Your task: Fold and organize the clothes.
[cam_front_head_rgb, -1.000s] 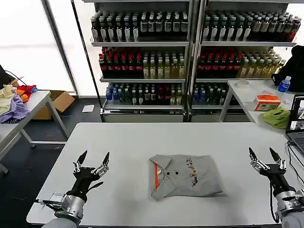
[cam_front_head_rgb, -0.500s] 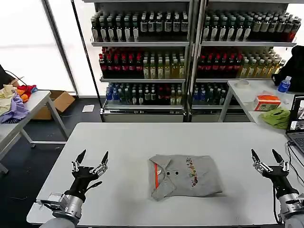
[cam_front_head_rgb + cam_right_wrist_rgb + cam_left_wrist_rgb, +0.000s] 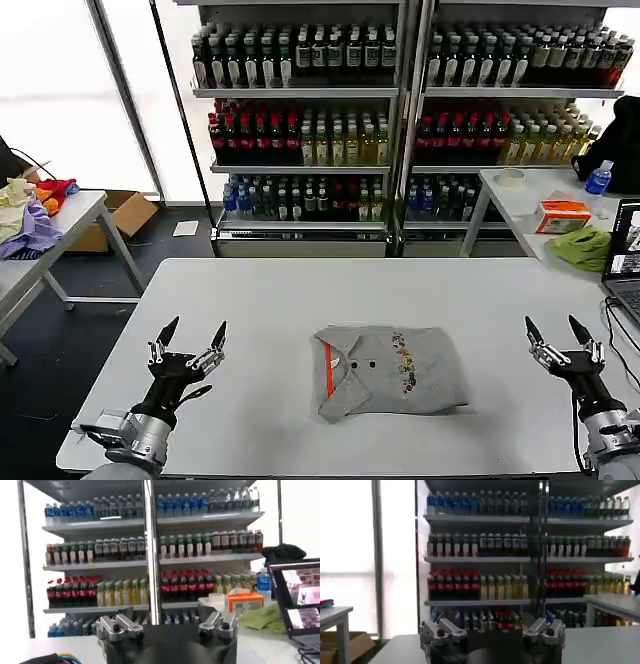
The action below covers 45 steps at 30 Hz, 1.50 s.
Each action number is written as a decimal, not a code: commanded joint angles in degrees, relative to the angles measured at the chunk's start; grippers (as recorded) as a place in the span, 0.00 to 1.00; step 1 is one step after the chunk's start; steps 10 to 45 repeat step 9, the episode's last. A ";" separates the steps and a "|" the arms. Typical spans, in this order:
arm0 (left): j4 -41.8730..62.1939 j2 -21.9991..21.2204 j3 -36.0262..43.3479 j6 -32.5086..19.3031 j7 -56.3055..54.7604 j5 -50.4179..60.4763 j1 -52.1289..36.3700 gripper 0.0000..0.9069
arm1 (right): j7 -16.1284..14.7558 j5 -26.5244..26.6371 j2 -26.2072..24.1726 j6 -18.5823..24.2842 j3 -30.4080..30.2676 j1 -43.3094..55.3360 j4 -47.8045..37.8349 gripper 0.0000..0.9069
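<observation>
Shirt [image 3: 390,371] lies folded mid-table between the wide-spread left pincer [image 3: 189,338] and right pincer [image 3: 556,332], touching neither.

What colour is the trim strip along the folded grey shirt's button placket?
Orange-red, on the folded grey shirt; clearest in the head view.

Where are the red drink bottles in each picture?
Head view: the red bottles stand on the shelves behind the table, in the row under the dark bottles, beside yellow ones.
Left wrist view: the red bottles again sit in the row under the dark bottles.
Right wrist view: the red bottles stand beside yellow ones, under the dark row.
Shared landmark: the upright shelf post between the two racks.
</observation>
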 commanded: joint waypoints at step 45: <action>-0.44 0.04 -0.40 0.11 0.31 0.08 0.29 1.00 | -0.97 -0.50 0.13 -0.30 1.23 -0.62 -0.22 1.00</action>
